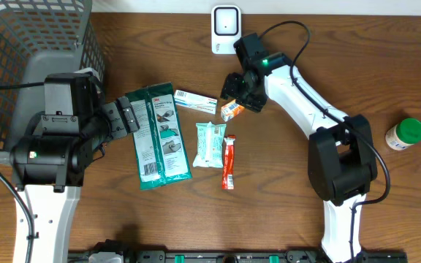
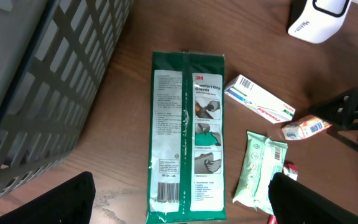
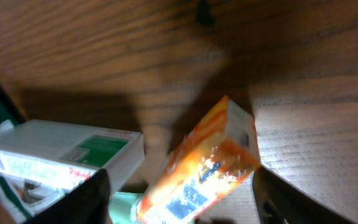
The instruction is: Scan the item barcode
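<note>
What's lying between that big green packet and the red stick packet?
The overhead view shows a pale green wipes pack lying between the green packet and the red stick packet.

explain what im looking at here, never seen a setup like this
These are two robot arms at a wooden table, seen by three cameras. One looks down from above; the other two ride on the wrists. The left tool stands open over a green glove packet, holding nothing. The right tool sits around a small orange box, with a finger on each side; whether it grips yet is unclear. Also lying there: a white and green carton, a pale green wipes pack, a red stick sachet, a green-capped bottle, a white scanner and a grey basket.
</note>
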